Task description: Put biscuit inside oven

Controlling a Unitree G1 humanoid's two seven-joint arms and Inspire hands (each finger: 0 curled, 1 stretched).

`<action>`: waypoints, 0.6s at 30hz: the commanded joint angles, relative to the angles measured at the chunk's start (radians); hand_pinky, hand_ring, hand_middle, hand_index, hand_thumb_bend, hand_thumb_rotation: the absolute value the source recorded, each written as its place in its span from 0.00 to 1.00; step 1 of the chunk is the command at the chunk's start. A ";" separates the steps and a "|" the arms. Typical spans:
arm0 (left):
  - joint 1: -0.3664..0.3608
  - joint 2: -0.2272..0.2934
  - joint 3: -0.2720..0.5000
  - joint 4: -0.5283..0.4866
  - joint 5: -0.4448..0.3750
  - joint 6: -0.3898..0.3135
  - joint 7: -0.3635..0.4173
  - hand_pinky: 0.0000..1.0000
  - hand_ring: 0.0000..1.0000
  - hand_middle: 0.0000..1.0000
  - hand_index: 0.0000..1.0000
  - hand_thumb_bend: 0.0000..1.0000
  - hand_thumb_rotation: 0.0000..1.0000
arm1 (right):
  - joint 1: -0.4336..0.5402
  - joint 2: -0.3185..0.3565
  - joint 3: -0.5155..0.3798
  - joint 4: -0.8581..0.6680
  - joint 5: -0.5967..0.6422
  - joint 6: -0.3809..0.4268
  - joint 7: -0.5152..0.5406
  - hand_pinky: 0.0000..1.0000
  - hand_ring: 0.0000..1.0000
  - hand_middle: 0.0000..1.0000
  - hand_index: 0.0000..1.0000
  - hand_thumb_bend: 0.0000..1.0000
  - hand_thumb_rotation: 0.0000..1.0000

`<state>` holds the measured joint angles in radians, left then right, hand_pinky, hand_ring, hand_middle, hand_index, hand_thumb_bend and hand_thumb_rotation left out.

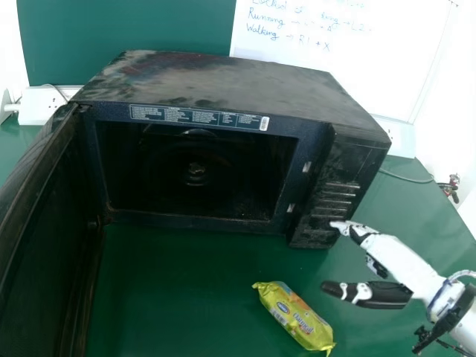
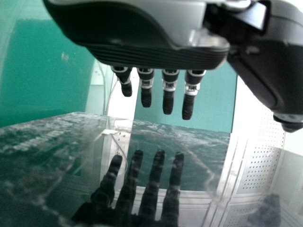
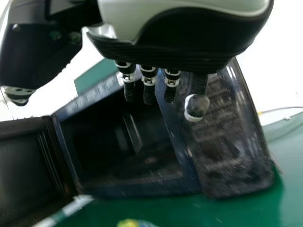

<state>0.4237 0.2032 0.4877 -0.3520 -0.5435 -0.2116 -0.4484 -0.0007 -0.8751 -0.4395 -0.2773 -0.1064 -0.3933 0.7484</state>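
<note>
Green desk (image 1: 171,297), oven door (image 1: 41,223) wide for loading; right robot hand (image 1: 405,262) open by the biscuit (image 1: 296,315), apparently for a grasp; left robot hand (image 2: 151,49) open too!

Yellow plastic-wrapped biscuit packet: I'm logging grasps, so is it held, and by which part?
Not held: the packet lies on the green table, apart from the black-and-white right hand.

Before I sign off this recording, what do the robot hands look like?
The left robot hand and right robot hand look alike: pale and black shells, ribbed black edges, black fingers with pale bands. A thin pale cable curves beside the right one.
</note>
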 commanded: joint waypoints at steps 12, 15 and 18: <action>0.010 -0.002 -0.010 -0.008 0.015 -0.015 0.000 0.69 0.84 0.91 0.91 1.00 1.00 | 0.015 -0.093 0.073 -0.034 -0.168 -0.065 -0.032 0.00 1.00 1.00 1.00 0.98 0.91; 0.013 -0.001 -0.010 -0.014 0.020 -0.010 0.006 0.67 0.84 0.91 0.91 1.00 1.00 | 0.016 -0.104 0.078 -0.037 -0.201 -0.075 -0.041 0.00 1.00 1.00 1.00 0.98 0.93; 0.015 -0.001 -0.012 -0.021 0.017 -0.003 0.010 0.66 0.84 0.92 0.92 1.00 1.00 | 0.016 -0.116 0.089 -0.047 -0.239 -0.082 -0.040 0.00 1.00 1.00 1.00 0.99 0.92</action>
<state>0.4265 0.2019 0.4840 -0.3570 -0.5298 -0.2172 -0.4413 0.0067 -0.9677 -0.3598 -0.3074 -0.3301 -0.4648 0.7173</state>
